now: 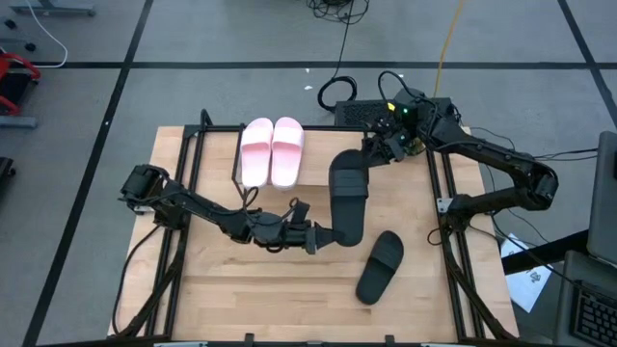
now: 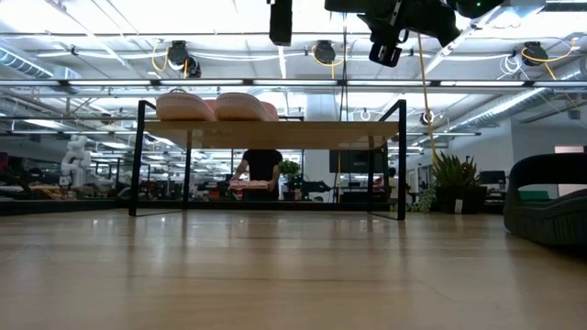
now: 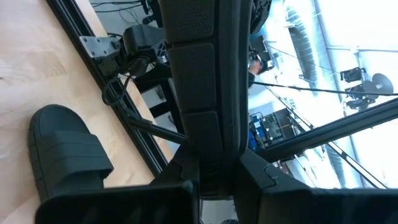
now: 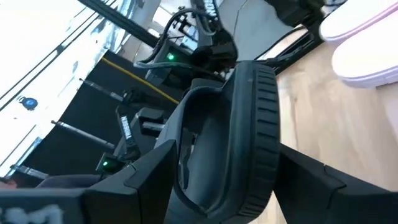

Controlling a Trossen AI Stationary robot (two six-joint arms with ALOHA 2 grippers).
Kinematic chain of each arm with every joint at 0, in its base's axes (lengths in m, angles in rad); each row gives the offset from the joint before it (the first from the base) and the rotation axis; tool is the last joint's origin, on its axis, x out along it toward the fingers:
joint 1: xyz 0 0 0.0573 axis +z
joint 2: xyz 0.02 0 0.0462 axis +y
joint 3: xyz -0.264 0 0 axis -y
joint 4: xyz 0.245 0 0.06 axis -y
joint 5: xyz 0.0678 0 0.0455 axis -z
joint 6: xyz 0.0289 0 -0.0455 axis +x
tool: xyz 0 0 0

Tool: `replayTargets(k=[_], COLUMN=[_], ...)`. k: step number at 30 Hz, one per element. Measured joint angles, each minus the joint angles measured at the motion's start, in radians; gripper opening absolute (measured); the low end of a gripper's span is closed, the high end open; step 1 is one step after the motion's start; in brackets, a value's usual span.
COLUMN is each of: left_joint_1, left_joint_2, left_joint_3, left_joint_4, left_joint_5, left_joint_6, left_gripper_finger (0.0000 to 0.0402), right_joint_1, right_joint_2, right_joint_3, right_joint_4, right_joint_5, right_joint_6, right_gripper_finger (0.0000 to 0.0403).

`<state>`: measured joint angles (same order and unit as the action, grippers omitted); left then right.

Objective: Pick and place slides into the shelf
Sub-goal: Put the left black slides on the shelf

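Landmark for all positions: the small low shelf [image 1: 318,166] with light wooden board top and thin black metal legs, standing at the far middle of the light wooden bench [image 1: 241,289].

Pale pink pair of wide-strap slides [image 1: 271,151]: side by side on the shelf's left half, touching each other; in the low view they show as two pink humps [image 2: 215,106] on the board.

Matte black slide no. 1 [image 1: 348,198]: held in the air, lengthwise over the shelf's right half, its near end reaching past the shelf's front edge. Both arms are at it.
- Left pincer [image 1: 326,234]: in front of the shelf, closed tight on the near end of this slide; the left wrist view shows the ribbed sole [image 3: 205,74] running out from between the fingers.
- Right pincer [image 1: 378,149]: over the shelf's right rear part, jaws spread wide around the far end of the same slide [image 4: 239,143]. The pads do not press the slide yet.

Matte black slide no. 2 [image 1: 379,267]: lying flat on the bench, in front of the shelf and to its right, well apart from both pincers, angled.
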<state>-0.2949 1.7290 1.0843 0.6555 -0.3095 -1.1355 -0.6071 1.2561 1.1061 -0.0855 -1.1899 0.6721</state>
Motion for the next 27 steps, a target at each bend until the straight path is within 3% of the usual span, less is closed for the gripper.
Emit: replayTargets(k=[7, 16, 23, 27], left_joint_1=[0.010, 0.014, 0.015, 0.012], left_joint_2=[0.000, 0.000, 0.000, 0.000], left_joint_3=[0.000, 0.000, 0.000, 0.000], left_joint_4=[0.006, 0.006, 0.007, 0.007], left_joint_5=[-0.001, 0.004, 0.003, 0.007], left_joint_6=[0.003, 0.008, -0.003, -0.012], left_gripper_finger=[0.0038, 0.0038, 0.0042, 0.0091], right_joint_1=[0.001, 0.000, 0.001, -0.002], right_joint_2=[0.001, 0.001, 0.001, 0.001], right_joint_3=[0.000, 0.000, 0.000, 0.000], right_joint_4=[-0.002, -0.004, -0.007, -0.005], right_joint_5=[0.067, 0.077, 0.128, 0.143], right_joint_6=[0.000, -0.030, -0.026, -0.009], right_gripper_finger=[0.0186, 0.0040, 0.0038, 0.0038])
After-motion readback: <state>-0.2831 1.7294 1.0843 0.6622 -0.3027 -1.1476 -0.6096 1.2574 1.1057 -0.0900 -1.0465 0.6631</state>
